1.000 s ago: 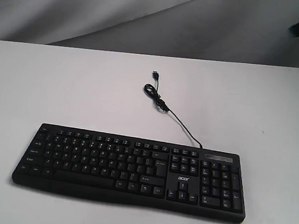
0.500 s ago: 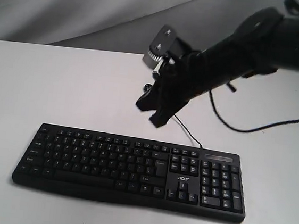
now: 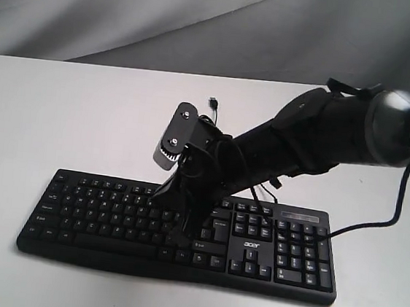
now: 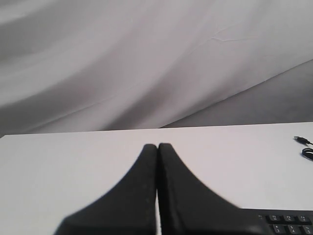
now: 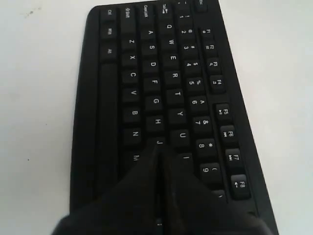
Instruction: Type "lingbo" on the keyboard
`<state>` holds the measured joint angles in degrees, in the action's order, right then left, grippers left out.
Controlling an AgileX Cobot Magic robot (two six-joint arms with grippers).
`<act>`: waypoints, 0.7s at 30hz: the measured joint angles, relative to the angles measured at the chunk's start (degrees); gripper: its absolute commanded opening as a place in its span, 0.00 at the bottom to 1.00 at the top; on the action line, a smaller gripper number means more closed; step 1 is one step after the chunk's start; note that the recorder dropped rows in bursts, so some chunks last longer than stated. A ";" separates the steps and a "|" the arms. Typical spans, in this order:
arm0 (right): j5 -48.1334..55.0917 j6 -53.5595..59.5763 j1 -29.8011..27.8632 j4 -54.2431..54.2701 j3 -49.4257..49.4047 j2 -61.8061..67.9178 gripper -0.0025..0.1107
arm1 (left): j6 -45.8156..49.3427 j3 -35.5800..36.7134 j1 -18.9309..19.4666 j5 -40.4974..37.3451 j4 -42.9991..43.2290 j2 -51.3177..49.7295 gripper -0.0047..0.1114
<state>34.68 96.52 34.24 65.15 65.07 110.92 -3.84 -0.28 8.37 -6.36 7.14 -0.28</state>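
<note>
One closed pincer poised over the letter keys.

The keyboard (image 3: 102,220) is seen lying flat near the front edge of the white table (image 3: 63,109), its cable (image 3: 212,103) trailing away behind it. The right pincer (image 5: 159,147) is held with its jaws pressed together into a single blunt tip, set low over the right half of the letter keys; contact cannot be confirmed. The left pincer (image 4: 157,147) is likewise shut on nothing and held clear of the keys. No grasp is called for. The board is judged light, rigid and liable to slide on the smooth surface, so keys are best pressed straight down, gently, at their centres, one at a time.
</note>
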 measured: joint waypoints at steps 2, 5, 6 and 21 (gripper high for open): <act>-0.53 0.00 0.32 0.13 -0.25 0.63 0.02 | 0.00 0.00 0.00 0.00 0.00 0.00 0.04; -0.92 0.00 0.50 0.92 -0.25 2.46 0.02 | 0.00 0.00 0.00 0.00 0.00 0.00 0.04; -1.29 0.00 0.50 1.04 -0.37 3.05 0.02 | 0.00 0.00 0.00 0.00 0.00 0.00 0.04; -3.80 1.92 0.73 1.37 -0.62 5.48 0.02 | 0.00 0.00 0.00 0.00 0.00 0.00 0.04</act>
<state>30.88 98.44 34.97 66.52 64.44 116.40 -3.84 -0.28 8.37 -6.36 7.14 -0.28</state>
